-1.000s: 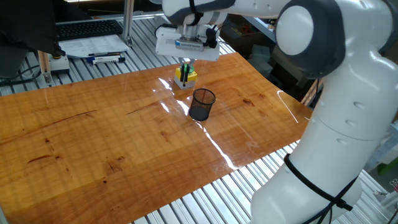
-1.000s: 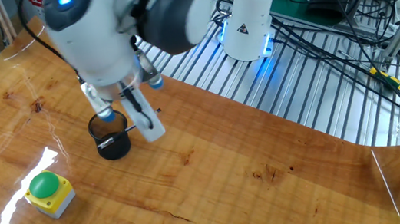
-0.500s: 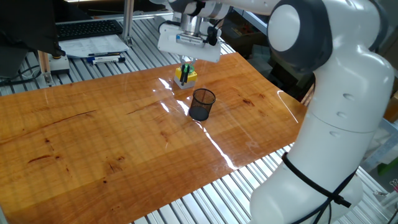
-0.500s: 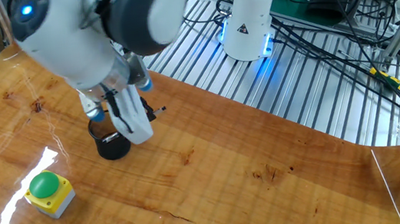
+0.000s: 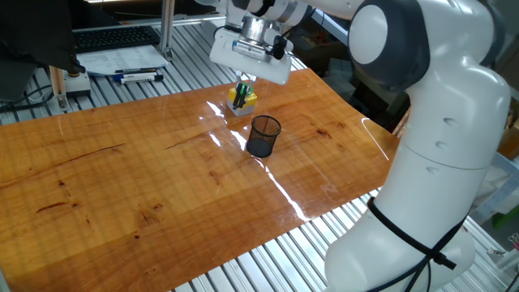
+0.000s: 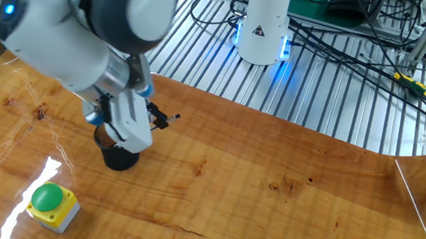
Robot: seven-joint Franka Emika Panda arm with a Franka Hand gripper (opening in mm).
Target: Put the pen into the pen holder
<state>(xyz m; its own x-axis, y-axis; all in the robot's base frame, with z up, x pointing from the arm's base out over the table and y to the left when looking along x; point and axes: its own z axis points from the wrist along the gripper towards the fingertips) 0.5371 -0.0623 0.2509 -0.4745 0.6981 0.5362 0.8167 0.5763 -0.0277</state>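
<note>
Other fixed view | tool (image 6: 165, 119) grips pen (image 6: 168, 119) above pen holder (image 6: 119, 155) | no legible writing

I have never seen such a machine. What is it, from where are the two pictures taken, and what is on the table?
The white machine is a robot arm with a two-finger gripper. Two fixed cameras look at the same wooden table from different sides. On the table stand a black mesh pen holder and a yellow box with a green button. The gripper hangs above them and appears to hold a dark pen, whose end sticks out sideways. The pen is not yet in the holder.
</note>
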